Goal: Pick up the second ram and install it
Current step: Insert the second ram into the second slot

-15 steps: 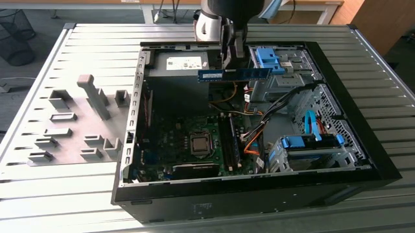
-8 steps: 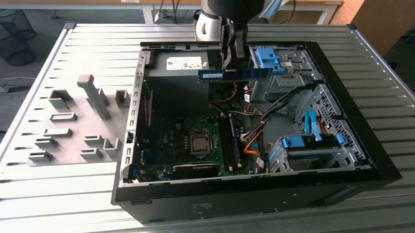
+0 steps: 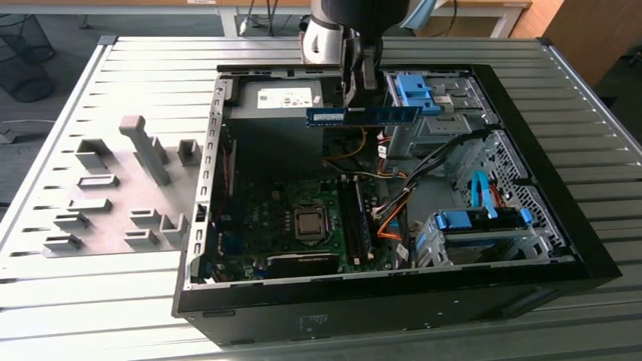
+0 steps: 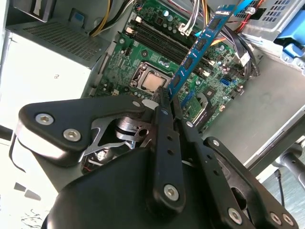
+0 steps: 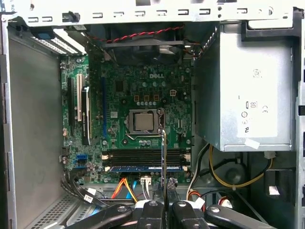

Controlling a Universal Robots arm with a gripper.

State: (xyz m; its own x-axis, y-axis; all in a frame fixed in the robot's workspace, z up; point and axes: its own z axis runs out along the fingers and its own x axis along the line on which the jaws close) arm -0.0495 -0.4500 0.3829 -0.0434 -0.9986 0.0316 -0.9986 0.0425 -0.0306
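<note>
Now: claw (image 4: pixel 166 101) pressed together, pinching the second ram (image 4: pixel 198 45) between its 2 fingers (image 4: pixel 162 138). The blue-green stick juts out past the fingertips, dark chips in a row along its face.

In the exterior view the claw (image 3: pixel 353 101) hangs from above over the open computer case (image 3: pixel 401 308). The second ram (image 3: pixel 373 114) is held level in the air, clear of the motherboard (image 3: pixel 271 218), just beside the silver power supply (image 3: pixel 281 98).

In the first wrist view the stick (image 5: pixel 163 152) shows edge-on, a thin line running from the claw (image 5: pixel 163 207) across the long black memory slots (image 5: pixel 143 155). 1 slot already carries a blue stick (image 5: pixel 138 168). The processor socket (image 5: pixel 143 120) sits just beyond the slots.

The case lies on its side on the slatted tabletop (image 3: pixel 101 316), toward the tabletop's edge on the exterior view's right. Grey block holders (image 3: pixel 146 147) stand near the tabletop's edge on the exterior view's left, well apart from the claw.
</note>
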